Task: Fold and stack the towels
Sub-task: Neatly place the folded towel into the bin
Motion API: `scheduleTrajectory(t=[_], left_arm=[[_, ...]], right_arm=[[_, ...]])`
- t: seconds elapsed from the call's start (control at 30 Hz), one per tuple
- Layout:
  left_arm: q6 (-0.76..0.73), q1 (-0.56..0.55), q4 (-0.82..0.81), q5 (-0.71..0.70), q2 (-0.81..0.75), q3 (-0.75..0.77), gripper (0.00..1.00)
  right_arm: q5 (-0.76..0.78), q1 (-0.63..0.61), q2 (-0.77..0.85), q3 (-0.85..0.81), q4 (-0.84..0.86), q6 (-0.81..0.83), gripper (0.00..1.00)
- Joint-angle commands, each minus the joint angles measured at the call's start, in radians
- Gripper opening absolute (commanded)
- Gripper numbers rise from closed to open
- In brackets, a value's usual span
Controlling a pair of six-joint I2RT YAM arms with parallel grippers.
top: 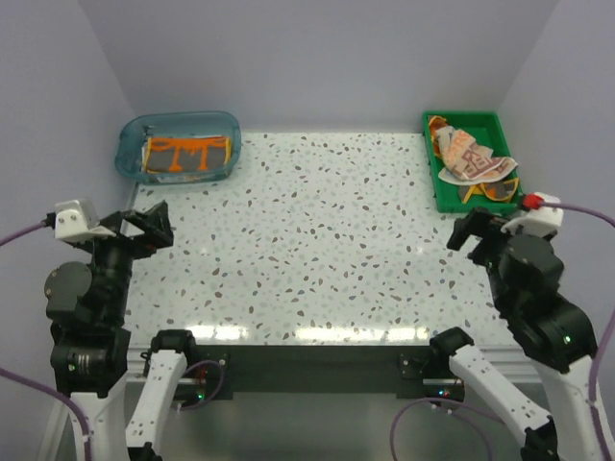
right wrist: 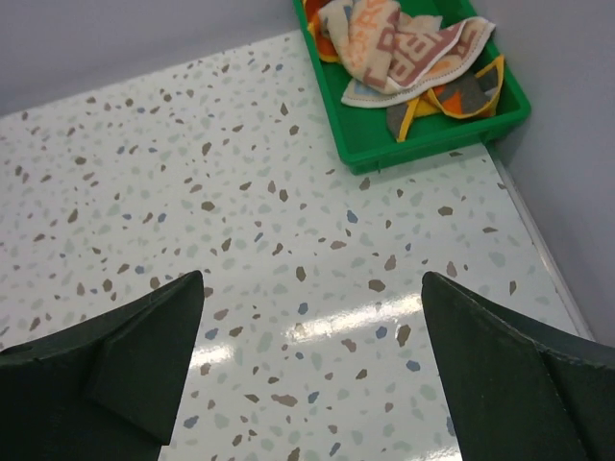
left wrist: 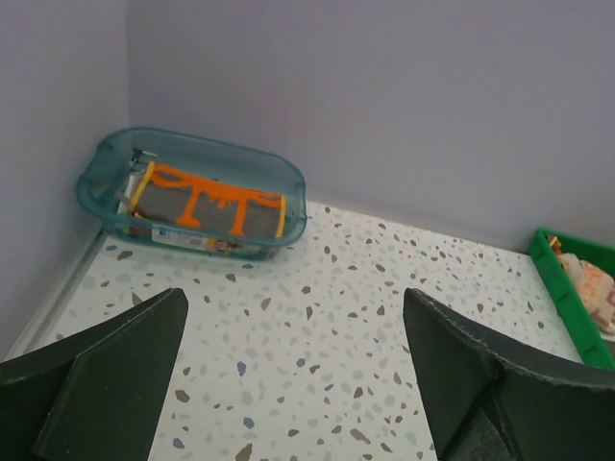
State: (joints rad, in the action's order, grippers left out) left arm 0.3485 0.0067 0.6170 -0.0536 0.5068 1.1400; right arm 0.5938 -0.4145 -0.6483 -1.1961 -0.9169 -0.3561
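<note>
A folded grey towel with orange lettering and trim [top: 186, 156] [left wrist: 207, 206] lies inside the clear blue tub [top: 132, 136] [left wrist: 96, 178] at the back left. Crumpled towels, a peach-patterned one [top: 468, 156] [right wrist: 394, 46] on top of a grey-and-yellow one [top: 494, 190] [right wrist: 450, 100], fill the green tray [top: 464, 119] [right wrist: 432, 139] at the back right. My left gripper [top: 146, 226] [left wrist: 293, 327] hovers open over the table's left side, nothing between its fingers. On the right, my right gripper [top: 473, 232] [right wrist: 312, 307] is open and empty, just short of the tray.
The speckled white table [top: 327, 230] stretches between the two arms. Grey walls close in on the left, back and right. The table's right edge [right wrist: 538, 250] runs beside the right gripper.
</note>
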Motion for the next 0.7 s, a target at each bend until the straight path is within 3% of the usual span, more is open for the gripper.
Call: scheduleTrajectory(t=[0.0,0.23,0.67], left_arm=[[-0.025,0.006,0.111,-0.094,-0.068,-0.046,1.0],[-0.066,0.004,0.132,-0.144,-0.145,-0.049,1.0],[-0.106,0.006,-0.066,-0.129,-0.188,-0.149,1.0]], right_arm=[[0.052,-0.01,0.149,0.012,-0.007,0.049,0.99],[0.015,-0.01,0.352,0.089,0.009,0.17,0.99],[0.061,-0.01,0.452,0.165,0.013,0.17,0.99]])
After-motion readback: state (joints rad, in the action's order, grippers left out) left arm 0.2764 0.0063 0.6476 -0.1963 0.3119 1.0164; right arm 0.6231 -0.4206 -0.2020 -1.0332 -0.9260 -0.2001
